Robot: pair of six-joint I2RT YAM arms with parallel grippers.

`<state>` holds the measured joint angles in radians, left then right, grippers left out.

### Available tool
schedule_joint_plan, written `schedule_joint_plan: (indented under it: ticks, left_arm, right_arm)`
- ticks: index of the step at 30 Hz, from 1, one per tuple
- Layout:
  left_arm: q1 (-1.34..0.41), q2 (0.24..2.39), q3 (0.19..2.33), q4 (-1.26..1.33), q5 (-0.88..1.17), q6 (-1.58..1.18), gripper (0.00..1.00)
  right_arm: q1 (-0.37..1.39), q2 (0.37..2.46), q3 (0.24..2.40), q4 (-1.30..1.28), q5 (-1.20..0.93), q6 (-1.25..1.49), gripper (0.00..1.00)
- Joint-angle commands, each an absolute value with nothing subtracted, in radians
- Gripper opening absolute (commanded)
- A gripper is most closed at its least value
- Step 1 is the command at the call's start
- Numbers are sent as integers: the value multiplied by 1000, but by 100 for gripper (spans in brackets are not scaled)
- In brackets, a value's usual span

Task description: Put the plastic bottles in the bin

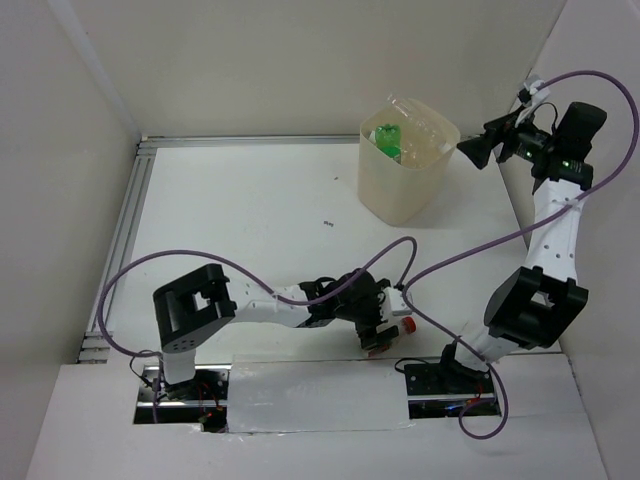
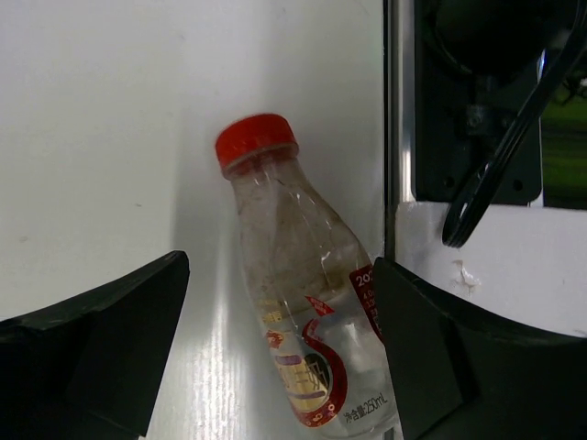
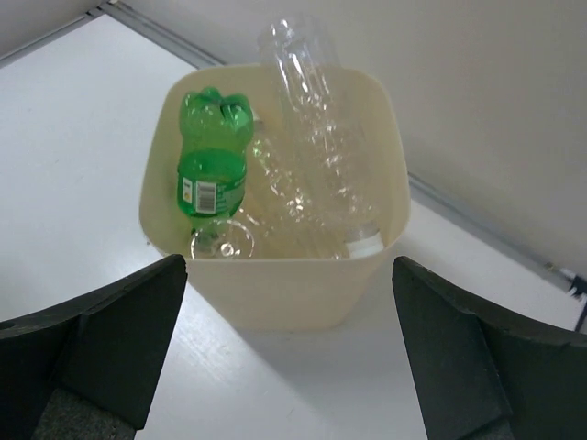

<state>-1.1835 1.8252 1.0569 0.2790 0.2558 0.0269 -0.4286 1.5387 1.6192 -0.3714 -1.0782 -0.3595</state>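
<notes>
The clear bottle with a red cap (image 2: 257, 139) and brownish label (image 2: 316, 367) lies on the table at the near edge. My left gripper (image 2: 282, 275) is open around its body; the right finger (image 2: 440, 357) touches it and the left finger (image 2: 101, 339) stands apart. In the top view the left gripper (image 1: 383, 325) is low, with the red cap (image 1: 408, 326) showing beside it. The cream bin (image 1: 400, 195) stands at the back and holds the green bottle (image 3: 213, 165) and several clear bottles (image 3: 316, 137). My right gripper (image 3: 289, 270) is open and empty, raised beside the bin (image 3: 275, 293).
The right arm's black base plate (image 2: 477, 101) and its cable (image 2: 486, 183) lie just right of the red-capped bottle. Purple cables (image 1: 440, 265) loop over the table. An aluminium rail (image 1: 125, 230) runs along the left and back edges. White walls enclose the table.
</notes>
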Motion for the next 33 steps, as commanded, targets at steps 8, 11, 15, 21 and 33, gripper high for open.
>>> schedule_joint_plan:
  ticks: [8,11,15,21,33]
  left_arm:
    - [-1189,1940,1100,156,304,100,59]
    - [-1189,1950,1100,167,291,78,41]
    - [-1166,1910,1112,167,256,28,4]
    - [-1027,1769,1072,205,265,-55,0]
    - [-775,1635,1215,336,347,-156,0]
  right_arm:
    - [-459,1470,1493,-443,-1147,-382,100]
    - [-459,1460,1483,-455,-1157,-405,100]
    - [-468,1442,1465,-465,-1169,-405,100]
    - [-512,1413,1453,-382,-1183,-345,80]
    - [-522,1393,1453,-443,-1250,-417,70]
